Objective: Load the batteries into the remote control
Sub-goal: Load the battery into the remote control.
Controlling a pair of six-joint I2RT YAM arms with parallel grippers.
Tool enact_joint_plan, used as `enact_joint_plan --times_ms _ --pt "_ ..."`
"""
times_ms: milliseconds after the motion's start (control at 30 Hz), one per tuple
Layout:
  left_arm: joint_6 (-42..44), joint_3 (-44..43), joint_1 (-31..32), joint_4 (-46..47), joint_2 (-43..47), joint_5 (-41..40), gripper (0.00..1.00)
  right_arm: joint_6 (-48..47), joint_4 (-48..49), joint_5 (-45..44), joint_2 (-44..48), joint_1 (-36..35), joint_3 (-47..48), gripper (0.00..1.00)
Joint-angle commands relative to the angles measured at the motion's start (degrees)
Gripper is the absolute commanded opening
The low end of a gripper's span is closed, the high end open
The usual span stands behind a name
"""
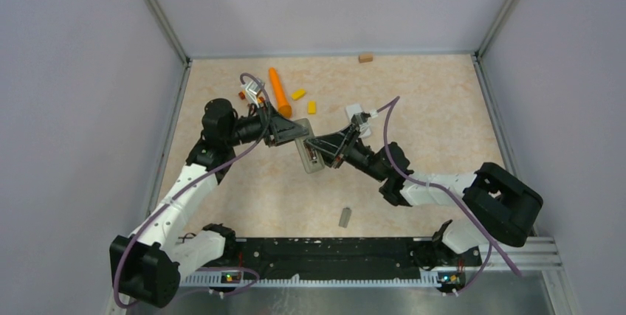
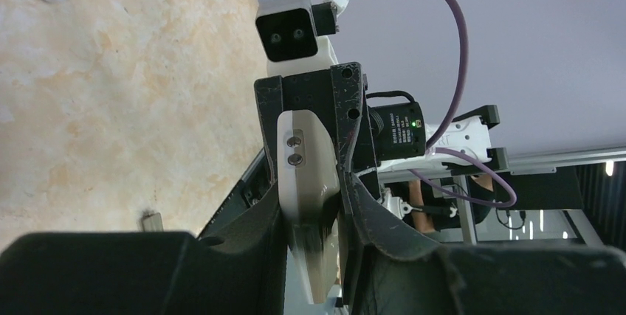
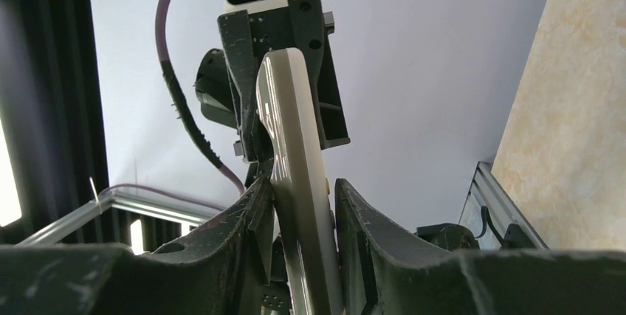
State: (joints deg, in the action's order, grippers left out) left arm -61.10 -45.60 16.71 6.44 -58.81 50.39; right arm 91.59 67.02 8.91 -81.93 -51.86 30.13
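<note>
Remote control (image 3: 289, 123): slim, glossy, pale grey-beige bar with two small screws in one rounded end.
Position: held off the surface (image 1: 428, 145), above its middle, spanning the gap between the two arms.
Left pincer (image 2: 311, 197): clamped on one end, fingers pressed to both faces.
Right pincer (image 3: 304, 189): fingers either side of the remote's middle, facing the left one.

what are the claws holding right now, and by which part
The left claw is clamped on one end of the remote control. The right claw has its fingers either side of the remote's middle; whether it grips cannot be told.
</note>
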Motion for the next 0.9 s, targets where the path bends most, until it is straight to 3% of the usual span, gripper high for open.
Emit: enact_joint_plan --times_ms 0,267,333,433,500,700,867 --pt "-2.10 -3.69 -0.79 3.52 -0.23 -0.56 0.00 -2.26 3.93 4.83 -0.04 0.04 -1.63 0.29" --pt "-4.66 -2.63 -1.24 5.10 -0.86 0.15 0.00 -3.40 3.75 4.64 0.14 0.12 -1.67 0.33" --pt "-4.08 -2.18 -1.32 5.15 -0.87 0.51 0.00 -3.92 3.52 4.54 0.39 0.30 -1.47 0.44" --pt "-1.14 -1.33 -1.46 5.17 -0.87 1.94 0.00 -5.48 3.97 4.11 1.42 0.84 -1.63 0.70" --pt "2.20 -0.90 -1.55 4.80 -0.87 3.34 0.00 -7.84 3.97 4.37 2.71 1.57 -1.62 0.78" --pt "8.16 -0.49 -1.68 4.09 -0.43 6.13 0.00 -18.50 -0.80 5.96 8.41 3.27 -1.37 0.80" --pt "10.58 -0.78 -1.68 4.61 0.45 8.38 0.00 -37.00 -18.68 9.56 11.62 3.34 4.40 0.77"
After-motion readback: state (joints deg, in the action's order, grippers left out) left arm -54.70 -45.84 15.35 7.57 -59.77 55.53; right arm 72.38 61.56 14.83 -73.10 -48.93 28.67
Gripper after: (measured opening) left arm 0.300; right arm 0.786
